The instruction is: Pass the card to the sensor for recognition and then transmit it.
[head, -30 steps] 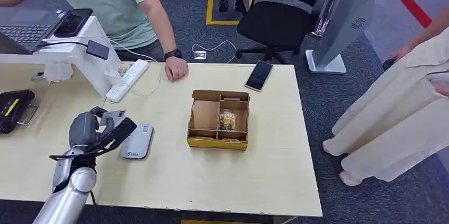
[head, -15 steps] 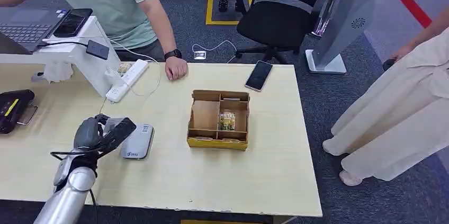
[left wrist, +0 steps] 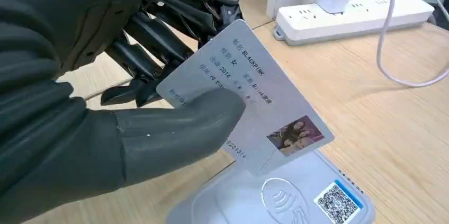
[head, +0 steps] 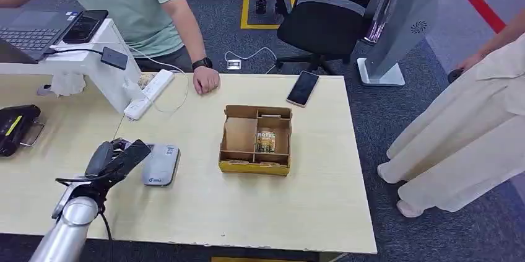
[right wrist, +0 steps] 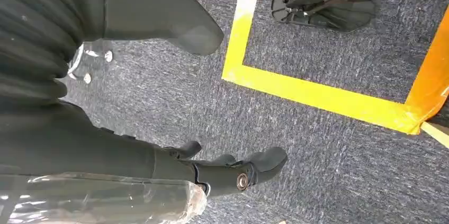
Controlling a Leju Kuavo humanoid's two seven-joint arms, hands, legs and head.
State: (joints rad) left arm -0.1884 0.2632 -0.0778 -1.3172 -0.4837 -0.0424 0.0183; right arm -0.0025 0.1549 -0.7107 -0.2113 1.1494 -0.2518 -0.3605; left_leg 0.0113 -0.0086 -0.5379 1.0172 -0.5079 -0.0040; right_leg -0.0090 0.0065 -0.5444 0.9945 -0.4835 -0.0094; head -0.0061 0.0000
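a: starting from the biggest thing, the table (head: 260, 212) carries everything, and the cardboard organiser (head: 255, 140) sits about mid-table. take that box as the landmark. what's beside it?

b: the sensor (head: 160, 165), a flat grey reader pad, lies on the table to the left of the box, on the robot's side rather than the person's. the power strip (head: 149, 93) lies further back from the box, toward the person (head: 124, 2), and a phone (head: 303, 88) sits behind the box near the far edge.

a: and the hand?

b: the left hand (head: 117, 158) is just left of the sensor, further from the box. its thumb (left wrist: 180, 128) and fingers (left wrist: 153, 49) are closed on the card (left wrist: 249, 97), printed face showing in the left wrist view. the card's free corner hangs over the pad's wave symbol, tilted, and i can't tell whether it touches.

a: the right hand (right wrist: 201, 38)?

b: hanging over carpet, fingers apart, holding nothing.

a: so how to do this step well?

b: i'd judge the card should be levelled flatter and brought close over the symbol, held steady until it's read. keep the pinch firm, since the grip covers only one end and the card could pivot.
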